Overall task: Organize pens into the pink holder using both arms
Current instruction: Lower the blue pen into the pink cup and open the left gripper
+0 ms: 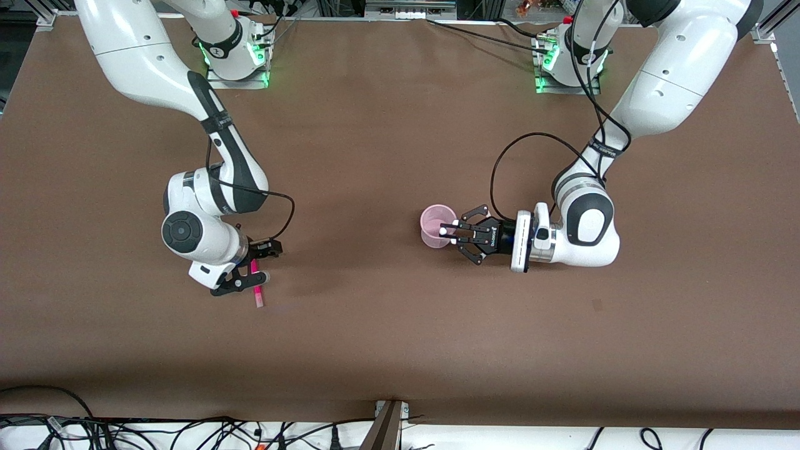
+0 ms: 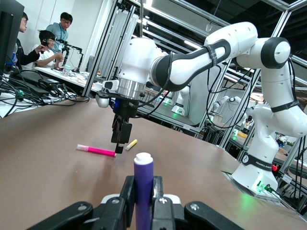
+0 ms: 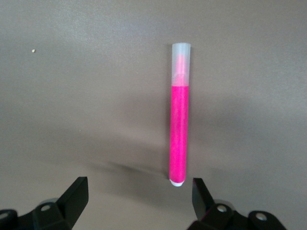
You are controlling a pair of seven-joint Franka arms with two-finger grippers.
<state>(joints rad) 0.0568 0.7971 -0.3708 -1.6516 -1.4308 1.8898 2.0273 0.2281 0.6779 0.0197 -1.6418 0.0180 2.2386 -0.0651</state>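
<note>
Magenta-pink pen (image 1: 257, 289) is lying flat on the brown worktop (image 1: 387, 325) toward the right arm's end, its long axis running from base edge to camera edge. Right claw (image 1: 251, 272) is hovering released directly over it. Yellow pen (image 2: 131, 144) is lying nearby. Left claw (image 1: 451, 232) is grasping the purple pen (image 2: 143, 189) at the pink holder (image 1: 435, 227), mid-worktop.

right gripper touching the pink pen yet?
Apart. The right wrist view shows the right gripper open, the pink pen lying flat on the table between its fingertips, gaps on both sides.
</note>
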